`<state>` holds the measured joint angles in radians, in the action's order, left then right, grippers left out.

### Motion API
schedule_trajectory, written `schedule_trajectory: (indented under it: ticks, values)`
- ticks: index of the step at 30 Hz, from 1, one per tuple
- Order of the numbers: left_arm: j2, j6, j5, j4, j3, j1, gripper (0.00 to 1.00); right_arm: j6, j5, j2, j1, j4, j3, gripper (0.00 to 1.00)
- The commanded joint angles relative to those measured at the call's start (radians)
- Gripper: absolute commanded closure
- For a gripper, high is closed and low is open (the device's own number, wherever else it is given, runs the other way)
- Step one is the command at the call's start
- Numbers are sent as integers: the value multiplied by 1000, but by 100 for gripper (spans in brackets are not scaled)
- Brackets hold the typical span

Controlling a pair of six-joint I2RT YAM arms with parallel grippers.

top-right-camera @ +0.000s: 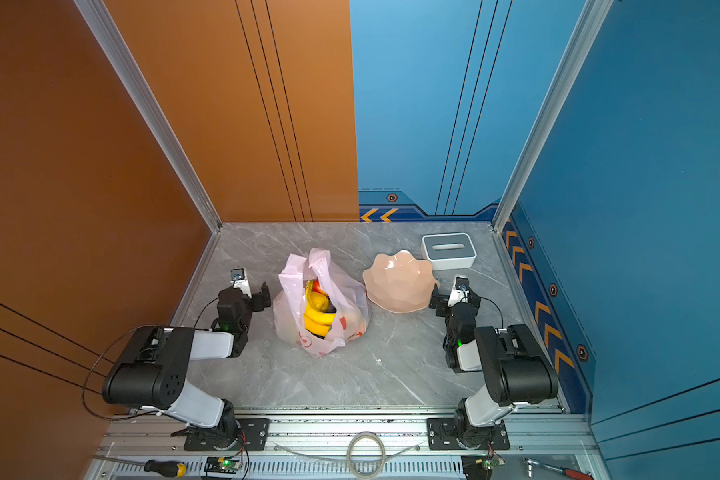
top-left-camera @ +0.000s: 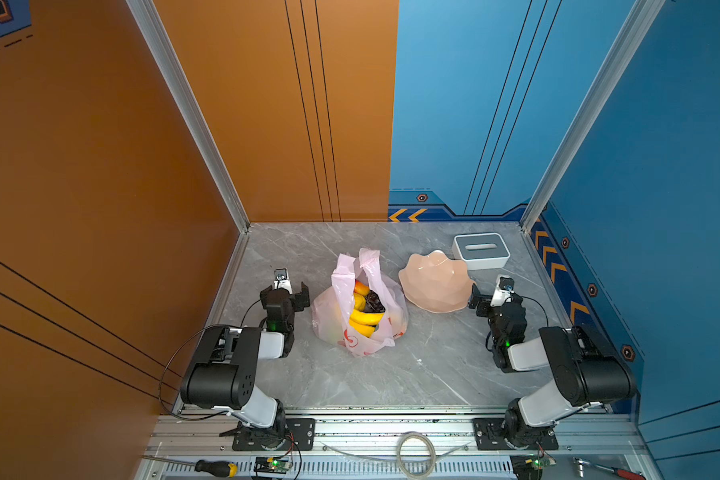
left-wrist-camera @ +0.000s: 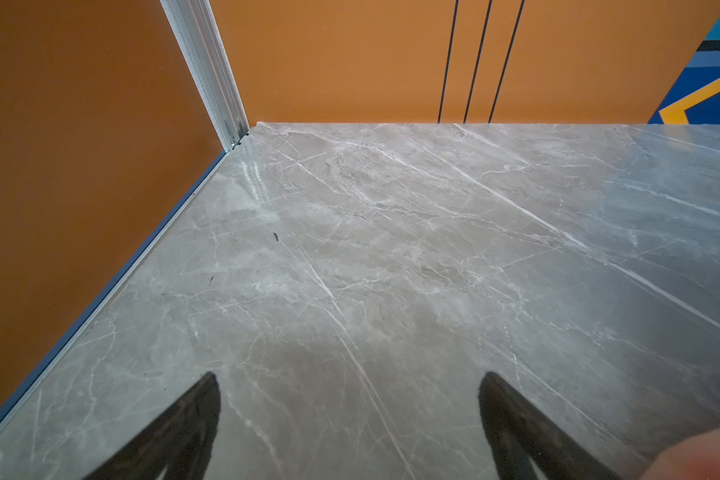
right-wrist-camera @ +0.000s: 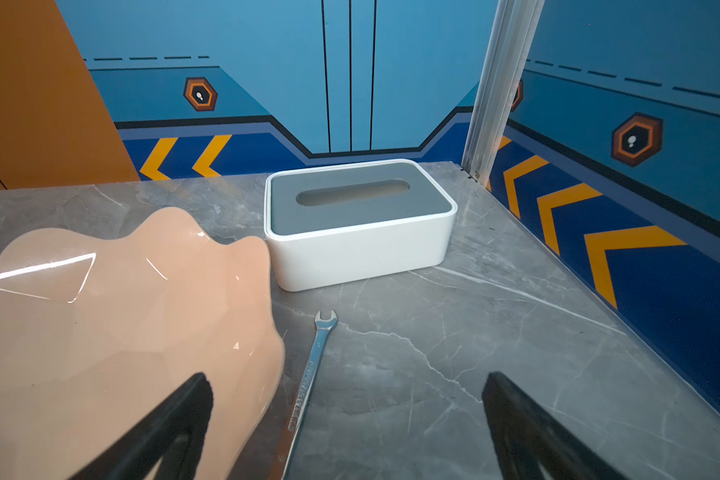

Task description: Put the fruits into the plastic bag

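Left gripper (top-left-camera: 286, 289) and right gripper (top-left-camera: 495, 293) low, flanking the bag (top-left-camera: 323, 311).
Your arms (top-left-camera: 221, 370) sit folded, elbows raised; jaws wide apart, holding nothing.

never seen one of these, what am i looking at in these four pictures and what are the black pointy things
It is a robot with two arms mounted at the front edge of a grey marble table. Two pictures come from a twin camera overhead, looking down on everything. The other two come from a small camera on each wrist, looking out between that arm's two dark fingers. The left gripper and right gripper both stand open and hold nothing. On the table are a pink plastic bag with the fruits inside, a peach bowl, a white-and-grey box, and a wrench beside the bowl.
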<state>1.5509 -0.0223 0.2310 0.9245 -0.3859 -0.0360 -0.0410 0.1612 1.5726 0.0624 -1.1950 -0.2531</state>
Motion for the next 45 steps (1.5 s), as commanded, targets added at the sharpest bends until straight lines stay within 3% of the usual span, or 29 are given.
schedule_trajectory:
  ticks: [1,8,45]
  values:
    - [11,12,4,16,17,-7,2,-6,17,-22,-10,123,-41,0]
    - [11,12,4,16,17,-7,2,-15,-6,-26,-21,283,-118,0]
    - [13,13,7,16,15,-8,2,-19,-17,-25,-29,279,-118,0]
